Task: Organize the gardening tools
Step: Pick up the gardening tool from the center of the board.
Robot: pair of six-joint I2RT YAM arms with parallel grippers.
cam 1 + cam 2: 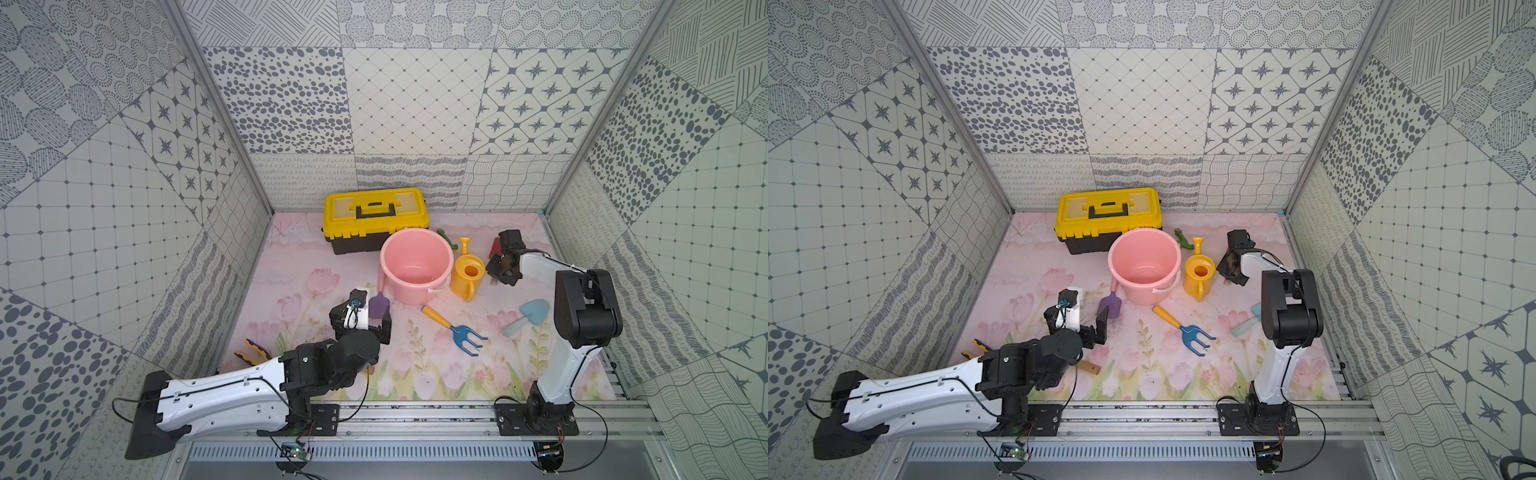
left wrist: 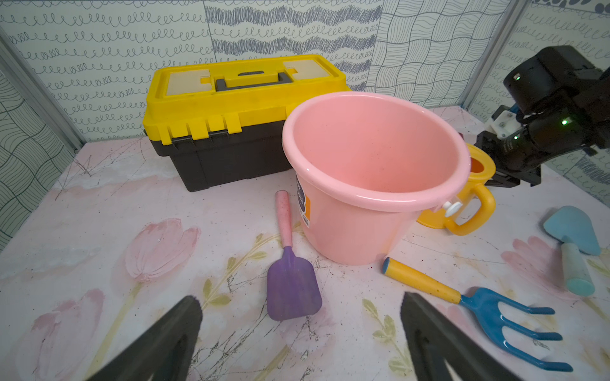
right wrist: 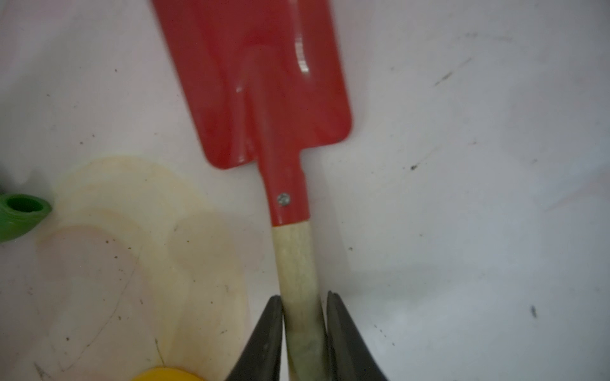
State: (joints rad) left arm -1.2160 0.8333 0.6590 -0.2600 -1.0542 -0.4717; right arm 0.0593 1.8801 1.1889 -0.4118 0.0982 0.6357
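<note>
My right gripper (image 3: 305, 297) is shut on the wooden handle of the red spade (image 3: 264, 82), which lies on the mat at the back right beside the yellow watering can (image 1: 467, 274). A green rake (image 1: 449, 239) lies behind the can. In the left wrist view my left gripper (image 2: 299, 299) stands open, high over the blade end of the purple scoop (image 2: 292, 287), touching nothing. The scoop's pink handle leans by the pink bucket (image 1: 384, 253). The blue yellow-handled fork (image 1: 465, 332) and the pale-blue trowel (image 1: 530, 316) lie on the mat between the arms.
A shut yellow-and-black toolbox (image 1: 374, 212) stands against the back wall, just behind the bucket. Yellow-and-black pliers (image 1: 253, 351) lie at the left edge of the mat beside my left arm. Patterned walls close in the back and both sides.
</note>
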